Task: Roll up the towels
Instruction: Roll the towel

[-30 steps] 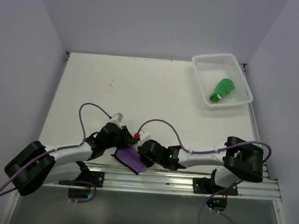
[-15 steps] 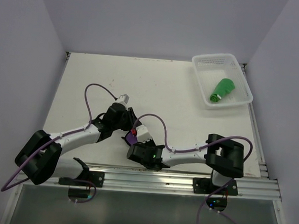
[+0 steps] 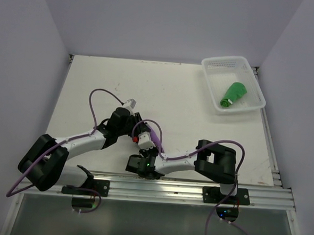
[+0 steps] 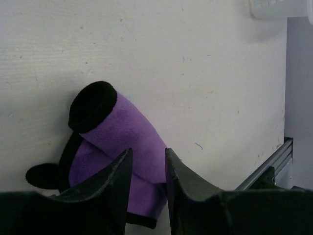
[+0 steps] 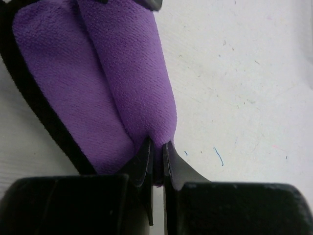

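Observation:
The purple towel (image 4: 122,129), with a black back and edging, lies partly rolled on the white table near the front edge. One end of the roll shows its black inside (image 4: 93,105). My left gripper (image 4: 146,154) has its jaws a little apart, over the roll, with nothing between them. My right gripper (image 5: 157,144) is shut, pinching the end of the purple fold (image 5: 132,73). In the top view both grippers meet over the towel (image 3: 139,133) and hide most of it. The green towel (image 3: 234,94) lies rolled in the basket.
The white lattice basket (image 3: 224,62) stands at the far right corner of the table. The metal rail (image 3: 195,188) runs along the near edge, just behind the right wrist. Purple cables (image 3: 102,93) loop above both arms.
The purple towel lay flat at the near edge; both grippers have moved it away from the edge, and it now sits rolled. The right arm has swung left and folded in.

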`<state>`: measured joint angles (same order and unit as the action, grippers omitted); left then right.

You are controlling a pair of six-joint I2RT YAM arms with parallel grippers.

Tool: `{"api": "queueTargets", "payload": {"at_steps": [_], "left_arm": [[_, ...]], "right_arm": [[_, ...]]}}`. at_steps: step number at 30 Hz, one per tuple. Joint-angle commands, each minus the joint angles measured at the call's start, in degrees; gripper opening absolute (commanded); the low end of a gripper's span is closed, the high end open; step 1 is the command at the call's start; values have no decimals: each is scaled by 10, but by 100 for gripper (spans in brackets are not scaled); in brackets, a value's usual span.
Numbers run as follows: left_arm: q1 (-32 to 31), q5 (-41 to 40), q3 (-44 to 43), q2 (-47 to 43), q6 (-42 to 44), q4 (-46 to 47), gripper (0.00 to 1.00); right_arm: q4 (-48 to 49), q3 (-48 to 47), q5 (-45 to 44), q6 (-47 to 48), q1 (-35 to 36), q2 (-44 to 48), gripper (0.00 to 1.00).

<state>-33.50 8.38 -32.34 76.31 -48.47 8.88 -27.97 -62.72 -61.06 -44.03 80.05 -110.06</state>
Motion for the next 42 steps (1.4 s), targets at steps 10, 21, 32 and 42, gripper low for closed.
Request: {"api": "queueTargets", "payload": {"at_steps": [10, 21, 32, 42], "left_arm": [[3, 99, 57, 45, -57, 180, 36], [2, 98, 107, 88, -56, 231, 37], [2, 64, 141, 127, -53, 233, 34], [4, 23, 173, 98, -50, 198, 32]], "right_arm": [[-87, -82, -62, -31, 50, -89, 0], [-92, -118, -48, 5, 57, -125, 0], [-24, -42, 1, 7, 58, -5, 25], [101, 65, 82, 36, 56, 172, 51]]}}
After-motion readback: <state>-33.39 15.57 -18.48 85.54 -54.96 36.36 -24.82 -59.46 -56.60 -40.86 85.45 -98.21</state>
